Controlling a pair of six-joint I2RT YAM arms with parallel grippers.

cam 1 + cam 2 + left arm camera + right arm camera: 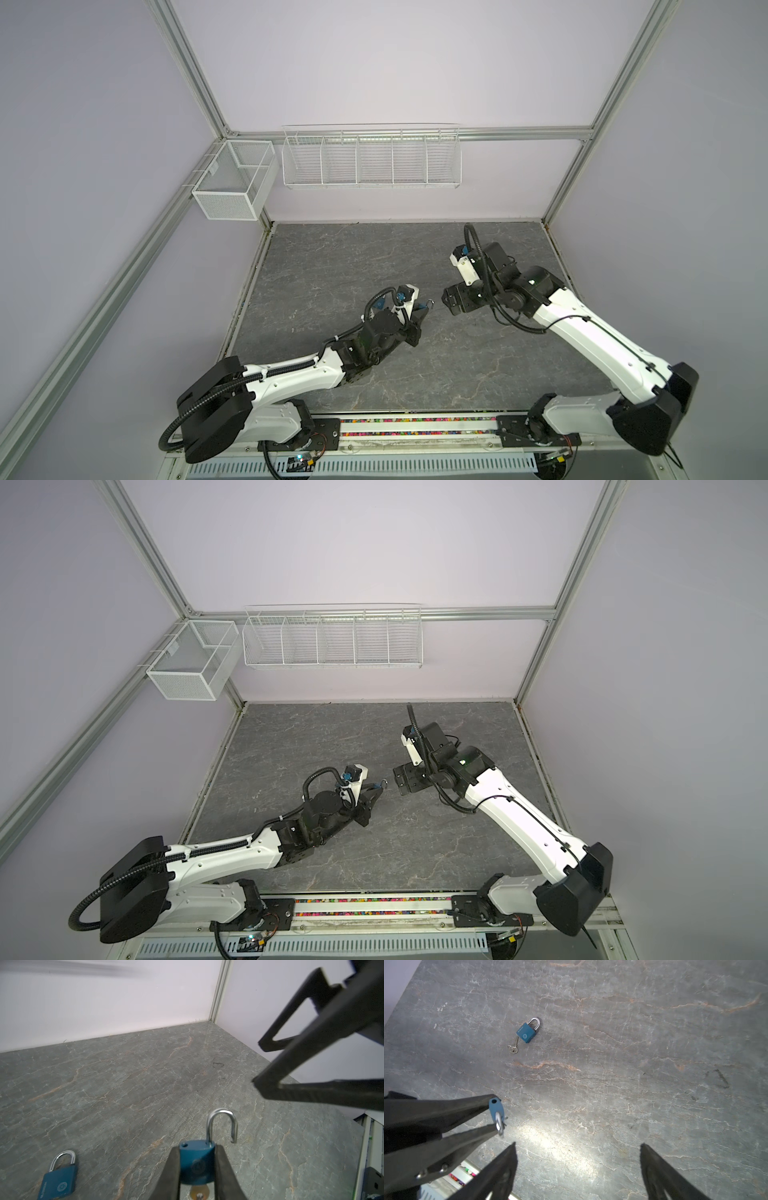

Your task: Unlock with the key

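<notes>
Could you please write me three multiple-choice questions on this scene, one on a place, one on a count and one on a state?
1. Where does the shut padlock lie?
A. in a drawer
B. on the table
C. on a shelf

2. How many padlocks show?
A. one
B. two
C. four

3. How is the shackle of the held padlock?
A. shut
B. missing
C. open

Answers:
1 B: it lies flat on the stone top in both wrist views.
2 B: one lies on the table and one sits in the left gripper.
3 C: one end of it hangs free of the body.
</notes>
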